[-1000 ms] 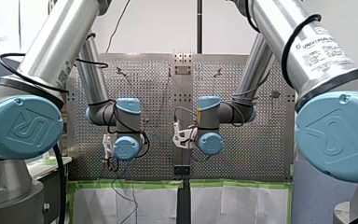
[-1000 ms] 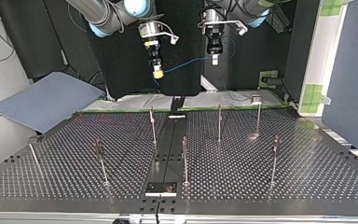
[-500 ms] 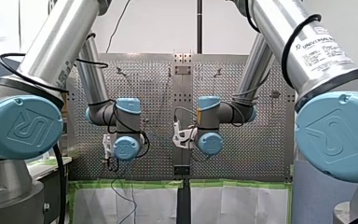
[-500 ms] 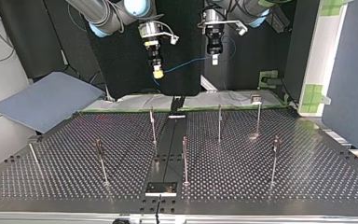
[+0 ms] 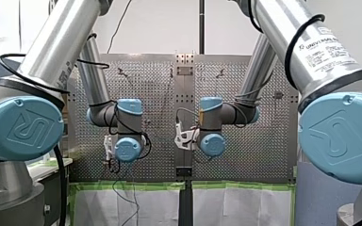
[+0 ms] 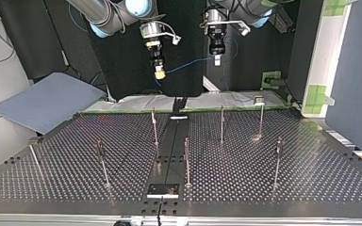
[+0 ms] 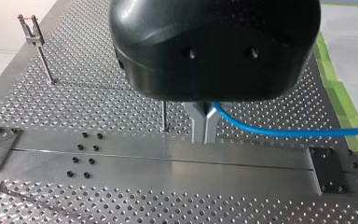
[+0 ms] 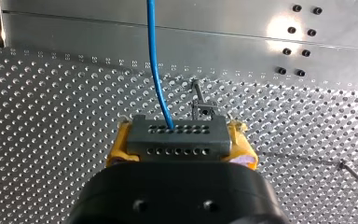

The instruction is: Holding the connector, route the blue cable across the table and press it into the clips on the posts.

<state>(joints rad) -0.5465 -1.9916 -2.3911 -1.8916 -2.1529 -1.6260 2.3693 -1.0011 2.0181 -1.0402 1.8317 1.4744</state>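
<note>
My right gripper (image 8: 181, 151) squeezed the connector (image 8: 177, 135) and my left gripper (image 7: 204, 127) pinched the blue cable (image 7: 270, 132) up high, so next they probably had to carry it down to the posts (image 6: 221, 123).

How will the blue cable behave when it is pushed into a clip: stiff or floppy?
Likely flexible but springy: the cable sags only slightly along its free span. It leaves the connector in a smooth curve, so it may resist sharp bends. It looks thin, so probably light.
</note>
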